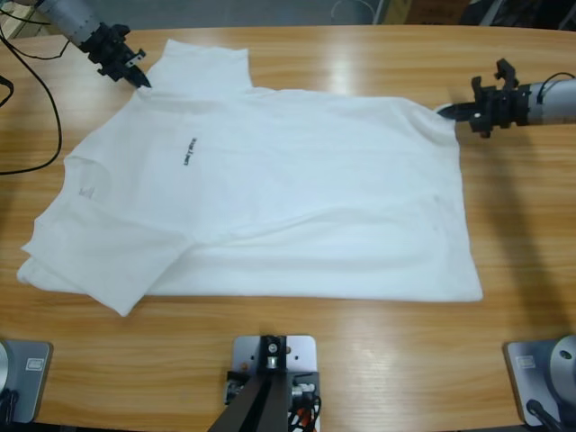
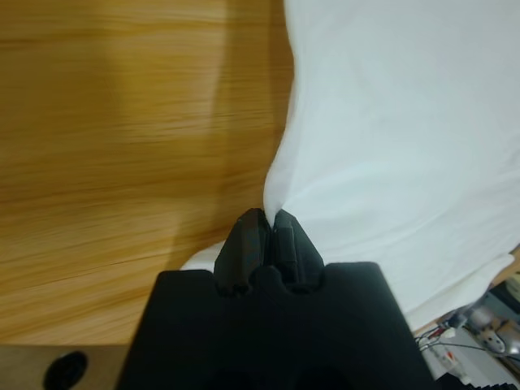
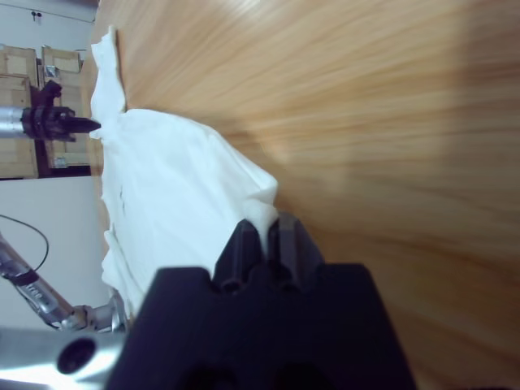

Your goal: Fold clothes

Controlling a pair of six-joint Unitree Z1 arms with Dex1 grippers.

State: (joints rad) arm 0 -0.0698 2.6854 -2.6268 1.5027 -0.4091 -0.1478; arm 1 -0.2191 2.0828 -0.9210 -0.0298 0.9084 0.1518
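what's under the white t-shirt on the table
Only the wooden table shows, with wood visible all round the T-shirt. The shirt lies spread and mostly flat with no obvious bump, but whatever is beneath its middle is covered and cannot be seen.

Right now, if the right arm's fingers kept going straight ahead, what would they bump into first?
The white T-shirt: the right gripper is already shut on its corner, and more cloth lies straight ahead.
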